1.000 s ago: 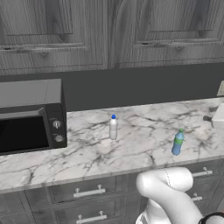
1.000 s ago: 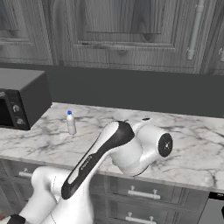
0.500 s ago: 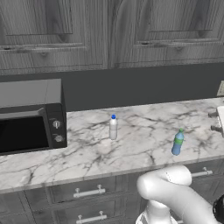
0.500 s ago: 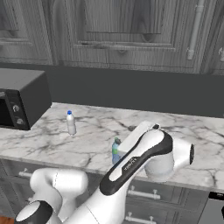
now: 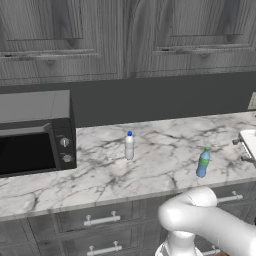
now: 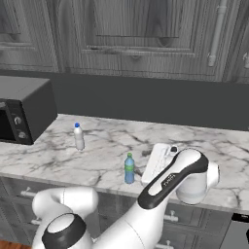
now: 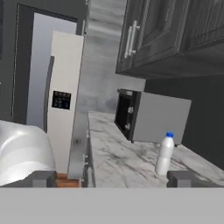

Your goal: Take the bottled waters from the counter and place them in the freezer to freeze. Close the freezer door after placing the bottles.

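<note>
Two small, light, smooth bottles (image 5: pixel 129 145) (image 5: pixel 203 162) stand upright on the bench (image 5: pixel 160 165), best gripped mid-body; gripper (image 7: pixel 111 178) fingers apart.

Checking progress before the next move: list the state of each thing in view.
White bottle: upright on counter, capped.
Blue bottle: upright near counter's front edge, capped.
Freezer door: open.
Microwave: door shut.
Gripper: open, empty.
</note>
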{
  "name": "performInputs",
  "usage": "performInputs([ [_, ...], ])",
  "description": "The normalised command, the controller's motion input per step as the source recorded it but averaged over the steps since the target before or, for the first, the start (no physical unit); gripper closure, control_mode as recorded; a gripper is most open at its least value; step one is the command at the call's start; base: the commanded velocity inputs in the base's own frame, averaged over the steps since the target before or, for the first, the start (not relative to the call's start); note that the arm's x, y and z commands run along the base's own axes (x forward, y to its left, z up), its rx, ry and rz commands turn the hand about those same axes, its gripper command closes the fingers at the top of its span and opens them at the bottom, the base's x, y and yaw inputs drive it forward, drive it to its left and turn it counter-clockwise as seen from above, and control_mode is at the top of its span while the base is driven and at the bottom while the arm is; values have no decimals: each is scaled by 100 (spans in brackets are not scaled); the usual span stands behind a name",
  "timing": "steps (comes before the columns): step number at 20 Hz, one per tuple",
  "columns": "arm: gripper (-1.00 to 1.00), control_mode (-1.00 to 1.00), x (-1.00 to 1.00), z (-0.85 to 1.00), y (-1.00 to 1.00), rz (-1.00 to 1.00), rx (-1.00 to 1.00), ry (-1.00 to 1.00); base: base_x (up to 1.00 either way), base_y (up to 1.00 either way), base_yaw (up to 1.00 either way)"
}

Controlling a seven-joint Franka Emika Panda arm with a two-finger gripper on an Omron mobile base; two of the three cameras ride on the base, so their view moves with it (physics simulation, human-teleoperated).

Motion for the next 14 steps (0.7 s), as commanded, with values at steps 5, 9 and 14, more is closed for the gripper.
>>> performInputs([
  [5,-100,-100,0,-28,1,-1,0,0,0,0,0],
  [9,-100,-100,5,-37,4,-8,-1,0,0,0,0],
  [14,-100,-100,17,-34,6,-10,-4,2,0,0,0],
])
